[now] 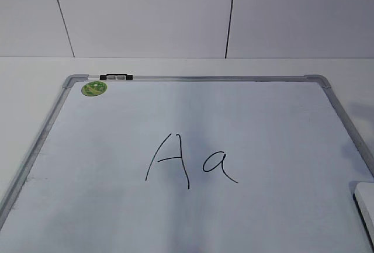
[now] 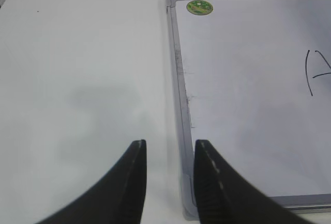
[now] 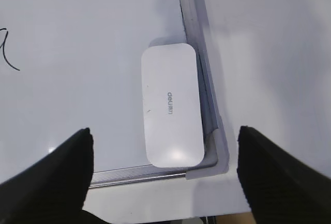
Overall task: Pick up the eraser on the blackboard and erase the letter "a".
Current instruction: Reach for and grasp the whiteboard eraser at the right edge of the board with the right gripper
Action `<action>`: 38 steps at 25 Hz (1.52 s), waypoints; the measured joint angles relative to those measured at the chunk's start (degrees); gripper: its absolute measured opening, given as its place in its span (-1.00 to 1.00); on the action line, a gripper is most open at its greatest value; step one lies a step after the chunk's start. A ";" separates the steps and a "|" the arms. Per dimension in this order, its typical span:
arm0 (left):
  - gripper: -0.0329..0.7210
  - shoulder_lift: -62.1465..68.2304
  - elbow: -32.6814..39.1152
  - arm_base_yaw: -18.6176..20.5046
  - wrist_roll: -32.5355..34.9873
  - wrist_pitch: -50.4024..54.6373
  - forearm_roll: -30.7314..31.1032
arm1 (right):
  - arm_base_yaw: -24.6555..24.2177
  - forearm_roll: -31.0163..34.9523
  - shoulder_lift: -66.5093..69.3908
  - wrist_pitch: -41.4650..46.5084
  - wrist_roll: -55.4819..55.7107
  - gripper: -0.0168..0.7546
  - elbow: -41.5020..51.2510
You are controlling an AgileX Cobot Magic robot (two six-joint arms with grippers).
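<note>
The blackboard [image 1: 87, 165] is a white board with a silver frame and a green sticker [image 1: 94, 88], lying flat on the table. A capital "A" [image 1: 169, 159] and the lowercase letter "a" [image 1: 217, 164] are written in black near its middle. The white eraser [image 3: 170, 105] lies on the board's near right corner, beside the frame; a sliver of it shows in the exterior view [image 1: 365, 197]. My right gripper [image 3: 164, 146] is open wide, hovering above the eraser's near end. My left gripper [image 2: 169, 154] is open and empty over the board's left frame [image 2: 178, 79].
The board rests on a white table [image 2: 77, 79]. A small black clip [image 1: 115, 77] sits on the board's far frame. A white panelled wall [image 1: 146, 13] stands behind the table. The table's front edge shows in the right wrist view [image 3: 217, 214].
</note>
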 joint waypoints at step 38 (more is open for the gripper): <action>-0.29 0.00 0.00 0.00 0.00 0.00 -2.20 | 7.67 -0.60 29.93 4.93 -2.32 0.77 -7.02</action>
